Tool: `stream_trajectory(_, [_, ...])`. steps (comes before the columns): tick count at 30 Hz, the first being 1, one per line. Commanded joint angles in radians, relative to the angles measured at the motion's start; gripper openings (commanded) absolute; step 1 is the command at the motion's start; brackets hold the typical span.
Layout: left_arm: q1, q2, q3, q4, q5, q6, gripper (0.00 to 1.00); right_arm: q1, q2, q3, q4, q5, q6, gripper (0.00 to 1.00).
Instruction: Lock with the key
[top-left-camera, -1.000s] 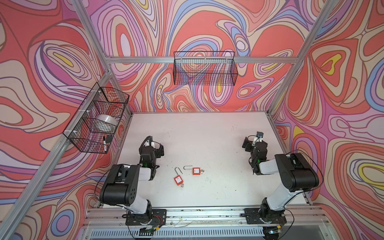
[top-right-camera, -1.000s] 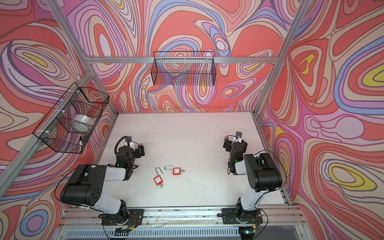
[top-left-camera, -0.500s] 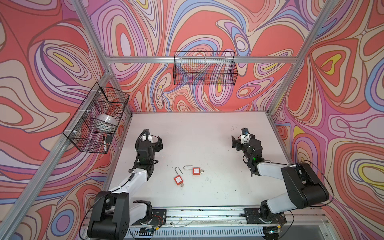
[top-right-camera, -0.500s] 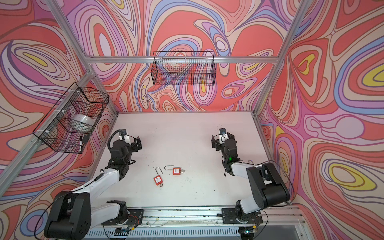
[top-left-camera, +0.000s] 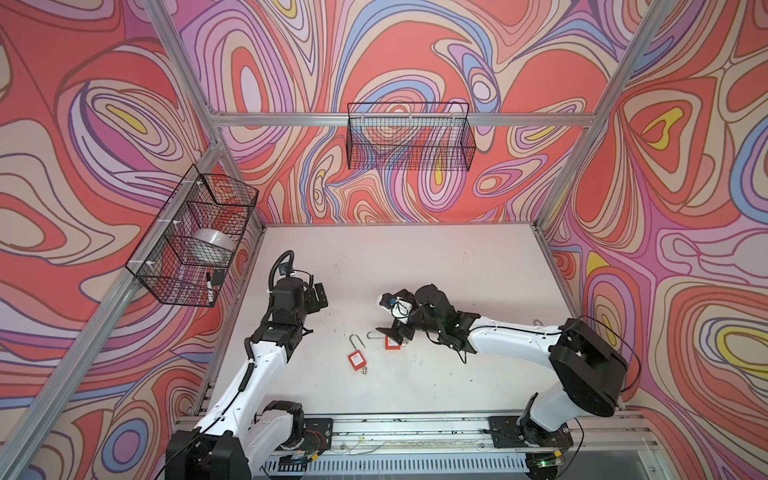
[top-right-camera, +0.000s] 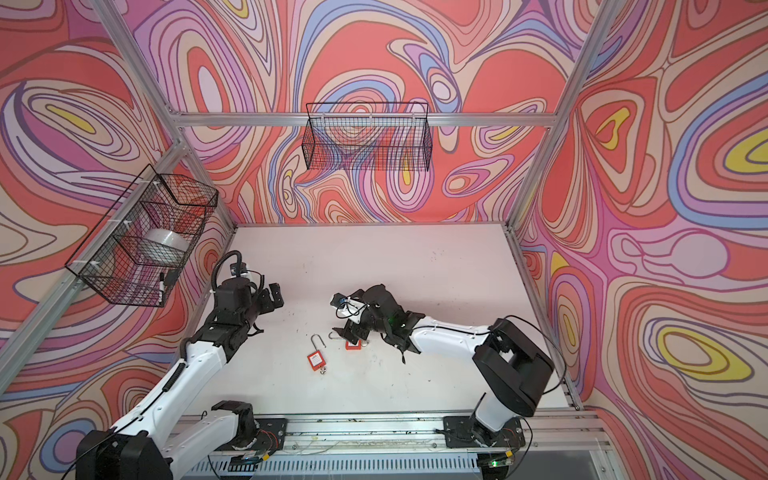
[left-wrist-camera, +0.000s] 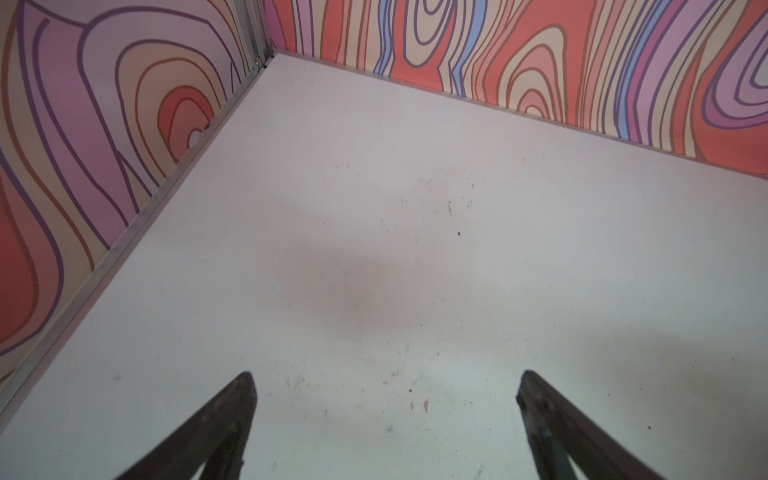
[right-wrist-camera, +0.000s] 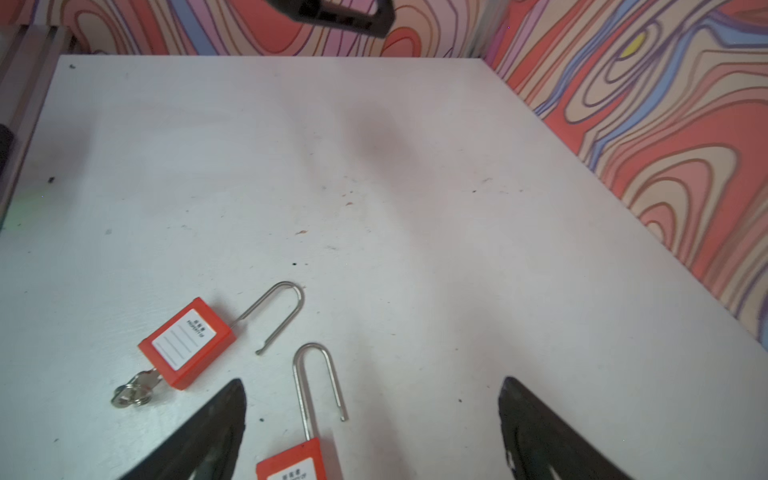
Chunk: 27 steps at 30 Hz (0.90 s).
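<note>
Two red safety padlocks lie flat on the white table (top-left-camera: 457, 270), nearer its front rail (top-left-camera: 415, 432) than the back wall (top-left-camera: 291, 199), about the middle of its width. The keyed padlock (top-left-camera: 357, 360) has its long axis running front to back. Its shackle (top-left-camera: 354, 340) points toward the back wall, leaning slightly left, and the key (top-left-camera: 365, 370) sticks out of its base toward the front rail. The second padlock (top-left-camera: 392, 342) lies just to its right and crosswise, long axis left to right, with its own shackle pointing toward the left arm (top-left-camera: 257, 365). In the right wrist view both shackles stand sprung, each free end clear of its body. The two locks sit near each other without touching.

Bare table stretches behind them to the back wall and out to either side, save for a small metal loop at the far right by the right arm; only the front rail is close.

The right gripper (top-left-camera: 398, 332) hangs over the second padlock's body, fingers (right-wrist-camera: 208, 432) spread wide to either side of it and gripping nothing. The left gripper (left-wrist-camera: 386, 374) is likewise spread wide and empty, over bare table left of and behind the locks.

Half a second ago the right gripper was well off to the right; it has since swung in across the middle. The left gripper has barely shifted. Neither padlock has moved.
</note>
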Motion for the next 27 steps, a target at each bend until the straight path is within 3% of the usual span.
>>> stream_trajectory(1, [-0.002,0.007,0.065,-0.096,0.030,-0.035,1.00,0.031,0.060,0.052,-0.155,-0.073,-0.024,0.98])
stream_trajectory(9, [-0.001,0.043,0.135,-0.128,0.055,-0.032,1.00,0.128,0.201,0.170,-0.225,-0.052,-0.062,0.98])
stream_trajectory(22, [0.001,-0.014,0.132,-0.179,0.046,-0.028,1.00,0.193,0.392,0.365,-0.279,-0.011,-0.048,0.98])
stream_trajectory(27, [0.001,-0.017,0.131,-0.189,0.051,-0.032,1.00,0.199,0.431,0.392,-0.305,0.076,-0.043,0.98])
